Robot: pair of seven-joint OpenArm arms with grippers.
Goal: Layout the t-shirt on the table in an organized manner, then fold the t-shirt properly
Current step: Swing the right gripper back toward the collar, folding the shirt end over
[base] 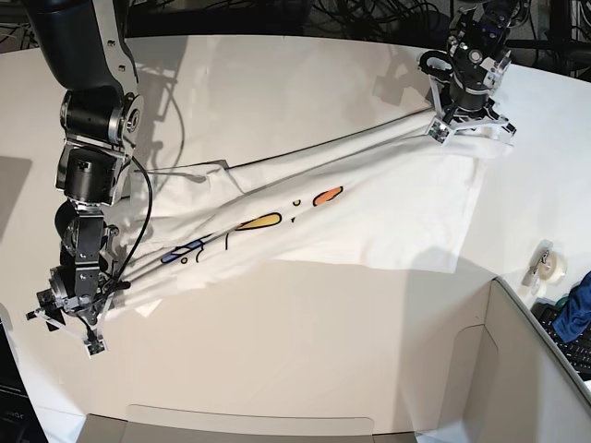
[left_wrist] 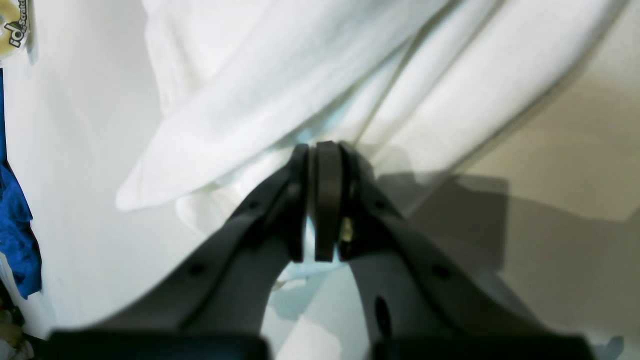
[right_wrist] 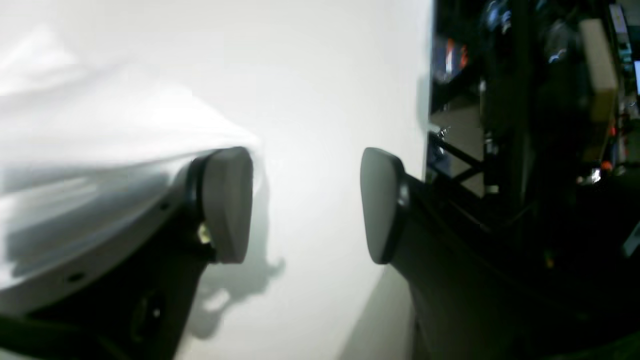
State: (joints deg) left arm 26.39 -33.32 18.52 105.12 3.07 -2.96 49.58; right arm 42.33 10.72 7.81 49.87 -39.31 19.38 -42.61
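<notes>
The t-shirt point(base: 369, 198) lies stretched diagonally across the bench point(base: 305, 369), printed side up — the lettering is too creased to read. Left end effector point(left_wrist: 322, 150) is clamped on the t-shirt near the far edge. Right end effector point(right_wrist: 306, 200) stands open by the near-left corner — nothing between its pads.

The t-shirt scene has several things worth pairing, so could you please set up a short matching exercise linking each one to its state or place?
Things:
1. left pincer
2. right pincer
3. t-shirt
4. blue cloth

States or places:
A. open, nothing between its pads
B. stretched in a band across the table
C. shut on white fabric
D. bunched by the grey box wall, off the shirt

Pairs: 1-C, 2-A, 3-B, 4-D
</notes>
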